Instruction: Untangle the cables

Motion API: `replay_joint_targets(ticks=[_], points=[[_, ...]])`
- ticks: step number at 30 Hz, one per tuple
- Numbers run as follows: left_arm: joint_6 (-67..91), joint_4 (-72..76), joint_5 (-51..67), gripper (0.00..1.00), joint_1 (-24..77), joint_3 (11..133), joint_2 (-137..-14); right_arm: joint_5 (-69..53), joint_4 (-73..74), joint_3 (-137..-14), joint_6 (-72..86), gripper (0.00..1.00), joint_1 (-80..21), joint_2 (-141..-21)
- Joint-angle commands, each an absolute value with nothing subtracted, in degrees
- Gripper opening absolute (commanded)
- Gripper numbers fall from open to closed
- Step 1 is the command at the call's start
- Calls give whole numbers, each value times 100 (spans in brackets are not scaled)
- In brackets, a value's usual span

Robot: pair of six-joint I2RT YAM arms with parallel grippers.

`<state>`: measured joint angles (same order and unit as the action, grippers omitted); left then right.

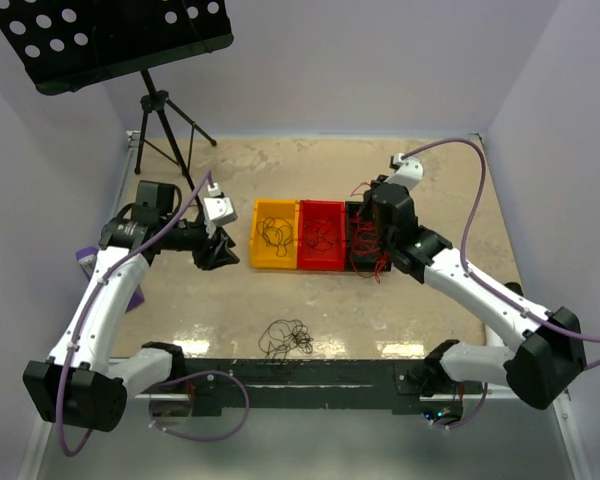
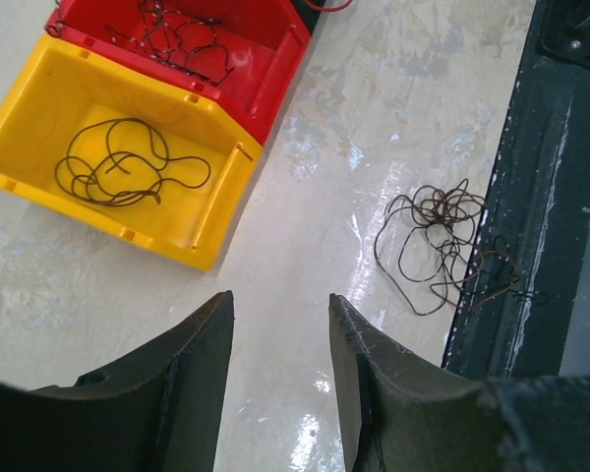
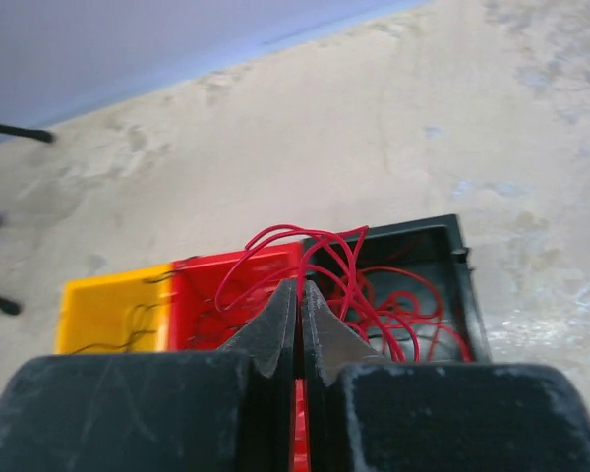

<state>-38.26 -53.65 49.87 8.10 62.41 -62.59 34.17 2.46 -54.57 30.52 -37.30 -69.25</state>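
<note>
On the beige stone-look tabletop (image 1: 430, 190), three bins side by side in a row: yellow plastic bin (image 1: 275, 263) left, red plastic bin (image 1: 320, 265) middle, black plastic bin (image 3: 472, 295) right. In the yellow bin, a coil of thin dark cable (image 2: 118, 167); in the red, a tangle of dark wires (image 1: 320, 237); in the black, looped red wires (image 3: 393, 315). Before the yellow and red bins, well apart, a loose dark cable tangle (image 1: 286, 338), at the edge of the black base rail (image 1: 310, 382). Back left, a black perforated music stand (image 1: 120, 40) on its tripod.
</note>
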Motion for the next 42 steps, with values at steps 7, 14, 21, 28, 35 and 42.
replay_joint_targets(ticks=[7,14,21,28,35,42], points=[[-3524,-5177,4782,52,1687,5801,-6275,2734,35,-5431,3129,0,-2883,-7813],[-3805,-5299,4921,53,1977,5616,-6161,2628,413,-5774,3103,52,-2874,-7613],[-4087,-5449,4949,57,2723,5634,-6231,2294,896,-5573,3119,61,-3618,-6690],[-4192,-5379,4587,54,3068,5792,-6548,2031,1125,-4756,4085,62,-6096,-6512],[-4305,-5378,4887,54,2461,5994,-6600,2328,1388,-4149,5755,63,-7785,-6891],[-4561,-5546,4492,55,2461,5871,-6548,2540,1898,-4104,6670,63,-8235,-7435]])
